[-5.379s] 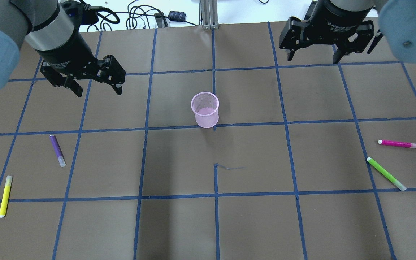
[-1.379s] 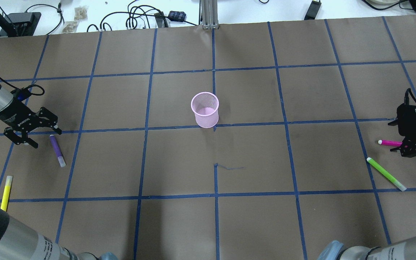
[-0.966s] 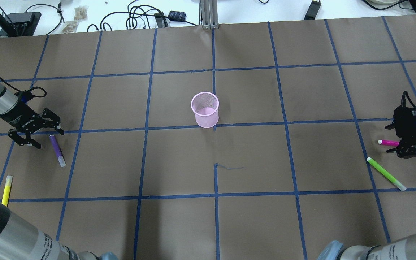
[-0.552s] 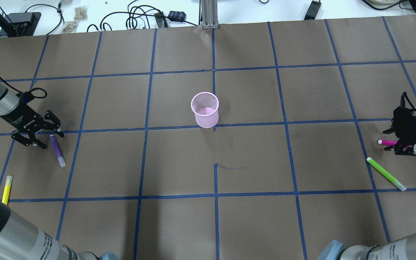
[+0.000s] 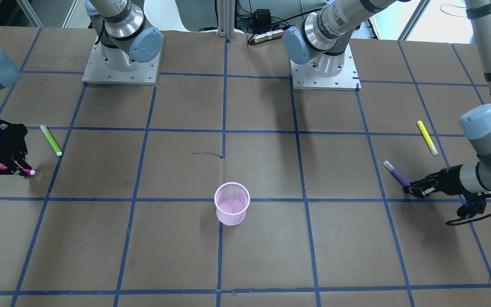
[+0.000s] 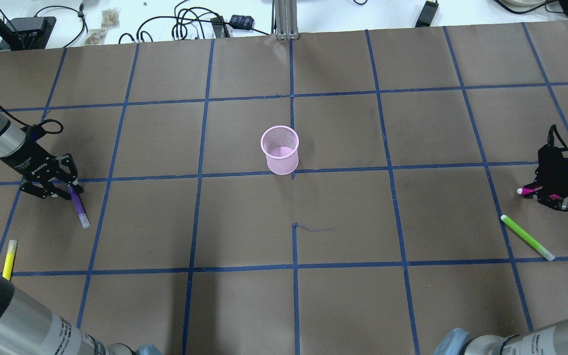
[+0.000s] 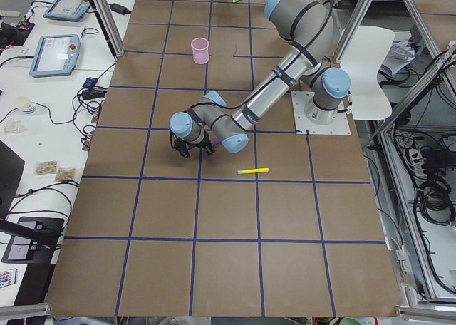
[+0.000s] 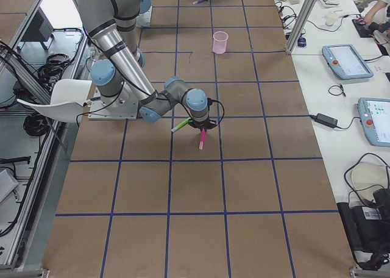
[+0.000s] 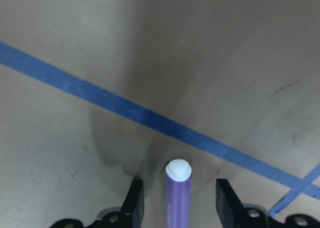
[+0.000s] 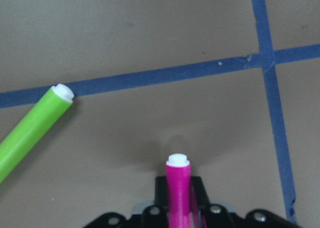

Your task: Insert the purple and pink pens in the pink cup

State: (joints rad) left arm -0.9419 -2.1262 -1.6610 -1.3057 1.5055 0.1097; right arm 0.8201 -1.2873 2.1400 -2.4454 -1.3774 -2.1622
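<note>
The pink mesh cup [image 6: 280, 150] stands upright mid-table, far from both grippers. The purple pen [image 6: 79, 207] lies at the table's left. My left gripper [image 6: 64, 191] is low over its upper end. In the left wrist view the pen [image 9: 178, 198] sits between the fingers [image 9: 134, 203] with a gap on each side, so the gripper is open. My right gripper [image 6: 550, 197] at the far right is shut on the pink pen [image 6: 528, 190]. The right wrist view shows that pen [image 10: 178, 188] pinched between the fingers, its white tip pointing out.
A green pen [image 6: 527, 237] lies just in front of the right gripper and shows in the right wrist view [image 10: 30, 133]. A yellow pen [image 6: 9, 259] lies near the left arm's lower link. Cables and boxes lie beyond the far edge.
My left gripper has slid over the purple pen's upper end and its fingers have narrowed around it. My right gripper has shut on the pink pen, which now sits slightly tilted.
</note>
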